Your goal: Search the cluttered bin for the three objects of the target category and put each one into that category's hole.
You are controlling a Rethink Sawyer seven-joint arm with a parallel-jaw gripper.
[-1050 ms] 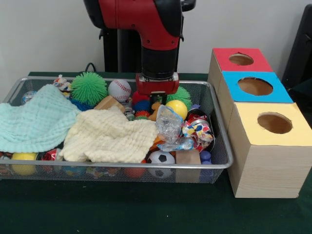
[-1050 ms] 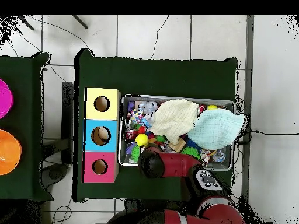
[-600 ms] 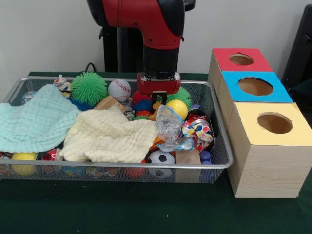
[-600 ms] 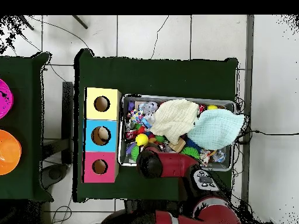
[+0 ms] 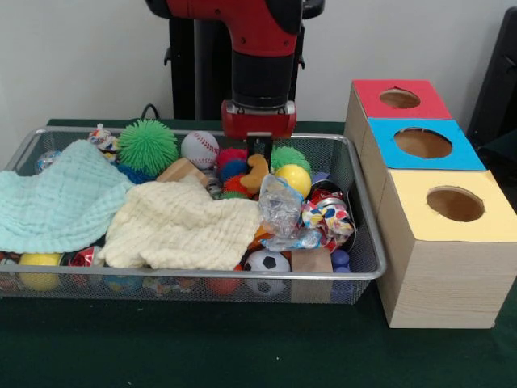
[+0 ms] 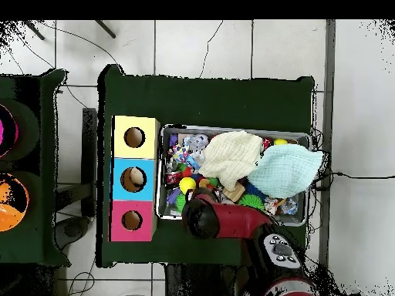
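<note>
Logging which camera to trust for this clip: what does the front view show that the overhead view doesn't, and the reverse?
Only the front view shows the gripper below the red wrist with an orange toy at its tips, down in the clutter, plus the baseball, the soccer ball and the boxes' wooden sides. Only the overhead view shows the neighbouring table with the pink and orange discs and the floor tiles; there the arm covers the gripper. Both show the wire bin, the two cloths, and the red, blue and yellow holed boxes.
</note>
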